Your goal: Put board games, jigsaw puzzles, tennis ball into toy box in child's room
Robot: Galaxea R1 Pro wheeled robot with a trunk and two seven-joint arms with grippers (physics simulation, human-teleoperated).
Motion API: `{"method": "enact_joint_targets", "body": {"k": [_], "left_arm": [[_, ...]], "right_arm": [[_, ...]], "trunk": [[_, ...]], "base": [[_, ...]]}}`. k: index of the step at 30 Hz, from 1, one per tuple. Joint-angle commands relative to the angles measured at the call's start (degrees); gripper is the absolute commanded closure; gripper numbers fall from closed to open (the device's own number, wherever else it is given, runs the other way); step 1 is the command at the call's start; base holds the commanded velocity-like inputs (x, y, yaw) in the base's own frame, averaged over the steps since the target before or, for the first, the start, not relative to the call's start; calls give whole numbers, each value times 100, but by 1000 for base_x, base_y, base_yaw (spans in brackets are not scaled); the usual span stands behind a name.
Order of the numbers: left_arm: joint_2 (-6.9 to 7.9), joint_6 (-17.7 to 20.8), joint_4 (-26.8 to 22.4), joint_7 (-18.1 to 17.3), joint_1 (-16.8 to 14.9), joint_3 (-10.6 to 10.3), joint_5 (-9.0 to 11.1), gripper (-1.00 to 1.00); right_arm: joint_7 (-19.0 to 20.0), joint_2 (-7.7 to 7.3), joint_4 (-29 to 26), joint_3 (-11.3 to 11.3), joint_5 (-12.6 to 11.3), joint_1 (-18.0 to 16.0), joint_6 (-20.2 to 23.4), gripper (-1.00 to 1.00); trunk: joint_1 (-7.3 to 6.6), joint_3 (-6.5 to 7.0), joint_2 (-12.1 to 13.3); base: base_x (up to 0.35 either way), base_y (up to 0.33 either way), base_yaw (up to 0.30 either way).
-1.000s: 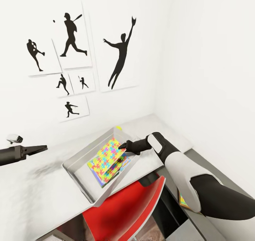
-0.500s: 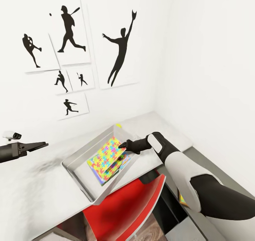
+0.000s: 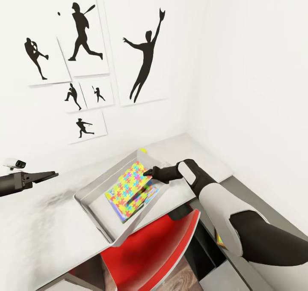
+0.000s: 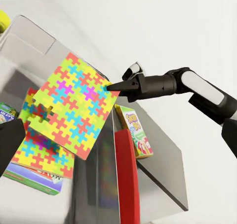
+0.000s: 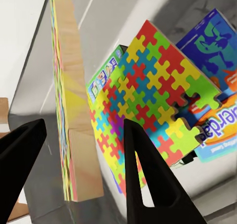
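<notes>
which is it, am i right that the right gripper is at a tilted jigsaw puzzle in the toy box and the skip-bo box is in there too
Not quite. The Skip-Bo box is not in the toy box: the left wrist view shows it outside, beyond the red chair. The rest holds: the right gripper is at a tilted jigsaw puzzle in the toy box.

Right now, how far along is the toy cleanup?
Done: one jigsaw puzzle, the blue game and the green-edged game lie in the toy box. In hand: the second puzzle, tilted at the right tool. Left: the Skip-Bo box, outside; whether the tennis ball is inside is unclear.
</notes>
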Motion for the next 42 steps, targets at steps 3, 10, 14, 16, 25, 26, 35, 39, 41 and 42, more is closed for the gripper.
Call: {"method": "enact_joint_targets", "body": {"k": [3, 10, 14, 16, 25, 26, 35, 39, 41, 42], "left_arm": [[8, 61, -1, -25, -4, 0, -5, -100], [11, 61, -1, -25, -4, 0, -5, -100], [7, 61, -1, -25, -4, 0, -5, -100], [5, 61, -1, -25, -4, 0, -5, -100], [3, 61, -1, -25, -4, 0, -5, -100], [3, 61, -1, -25, -4, 0, -5, -100], [6, 61, -1, -25, -4, -3, -5, -100], [12, 61, -1, -25, -4, -8, -5, -100], [19, 61, -1, -25, -4, -8, -5, -100], [26, 61, -1, -25, -4, -9, -5, -100]], "right_arm": [[53, 0, -5, 139, 55, -6, -12, 100], [54, 0, 0, 303, 44, -9, -9, 100], [28, 0, 1, 315, 40, -12, 2, 100], [14, 0, 1, 318, 40, -14, 5, -100], [15, 0, 0, 319, 53, -7, -28, -100], [12, 0, 0, 319, 55, -6, -34, -100], [19, 0, -115, 332, 57, -6, -43, -100], [41, 0, -488, 432, 54, 12, -35, -100], [51, 0, -754, 520, 49, 26, -26, -100], [58, 0, -976, 560, 37, 29, -14, -100]], "trunk": [[3, -12, -12], [3, -12, -12], [3, -12, -12], [3, -12, -12], [3, -12, -12], [3, -12, -12], [3, -12, -12], [3, -3, -12], [3, 11, -12], [3, 19, -12]], "base": [[0, 0, 0], [0, 0, 0], [0, 0, 0], [0, 0, 0], [0, 0, 0], [0, 0, 0], [0, 0, 0], [-44, 0, 0], [-144, 0, -2], [-184, 0, -31]]}}
